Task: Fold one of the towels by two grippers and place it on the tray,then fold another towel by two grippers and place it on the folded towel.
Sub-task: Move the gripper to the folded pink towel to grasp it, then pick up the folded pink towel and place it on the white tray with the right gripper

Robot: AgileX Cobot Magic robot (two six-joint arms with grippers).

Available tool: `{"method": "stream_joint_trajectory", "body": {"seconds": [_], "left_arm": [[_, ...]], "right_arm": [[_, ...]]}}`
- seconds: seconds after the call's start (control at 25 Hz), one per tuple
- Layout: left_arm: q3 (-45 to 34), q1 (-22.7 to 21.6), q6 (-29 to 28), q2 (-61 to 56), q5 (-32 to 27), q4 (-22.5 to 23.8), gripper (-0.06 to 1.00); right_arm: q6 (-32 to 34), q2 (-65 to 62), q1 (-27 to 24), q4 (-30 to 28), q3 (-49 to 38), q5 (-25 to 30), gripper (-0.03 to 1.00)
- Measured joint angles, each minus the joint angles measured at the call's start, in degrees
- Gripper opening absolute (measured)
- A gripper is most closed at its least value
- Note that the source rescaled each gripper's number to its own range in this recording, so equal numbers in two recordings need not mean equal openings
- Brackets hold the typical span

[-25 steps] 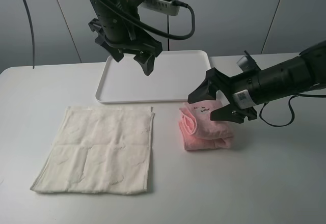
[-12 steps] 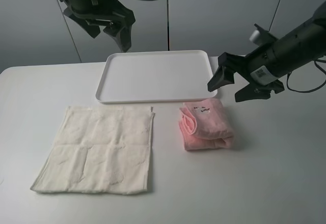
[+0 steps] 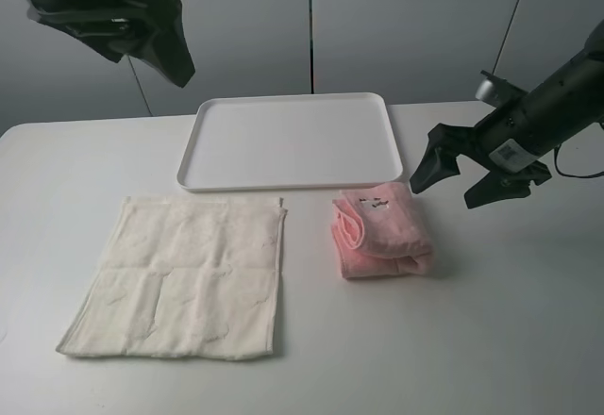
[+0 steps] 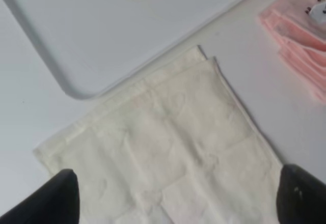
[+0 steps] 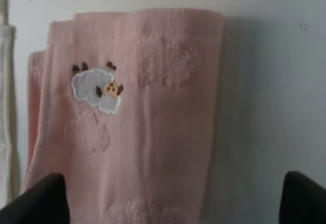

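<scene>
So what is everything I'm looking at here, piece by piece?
table: one, white, under everything.
tray: one, white, at the back middle of the table, nothing on it.
pink towel: one, pale pink, folded into a bundle, on the table just in front of the tray's right corner.
embroidered patch: one, grey-white with brown bits, on top of the pink towel.
cream towel: one, cream-white, spread flat on the table, left of the pink towel.
wall: grey panels behind the table.
left claw: one, black, raised high at the back left, open, holding nothing.
right claw: one, black, in the air just right of the pink towel, open, holding nothing.
</scene>
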State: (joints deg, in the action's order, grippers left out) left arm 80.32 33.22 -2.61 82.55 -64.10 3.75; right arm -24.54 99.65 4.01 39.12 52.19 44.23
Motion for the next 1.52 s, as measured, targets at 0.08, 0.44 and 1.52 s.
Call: {"method": "stream_joint_trajectory", "body": {"seconds": [0.08, 0.44, 1.52], "left_arm": [[-3.15, 0.00, -0.78, -3.77, 0.64, 0.00, 0.99], [-11.50, -0.09, -3.46, -8.49, 1.98, 4.41, 0.99], [-13.35, -14.80, 4.47, -7.00, 3.90, -2.00, 0.99]], "right_arm": [[-0.35, 0.61, 0.00, 0.65, 0.13, -0.44, 0.89], [-1.60, 9.51, 3.44, 2.16, 1.39, -2.16, 0.89], [-11.14, 14.82, 5.92, 10.92, 2.02, -4.51, 0.15]]}}
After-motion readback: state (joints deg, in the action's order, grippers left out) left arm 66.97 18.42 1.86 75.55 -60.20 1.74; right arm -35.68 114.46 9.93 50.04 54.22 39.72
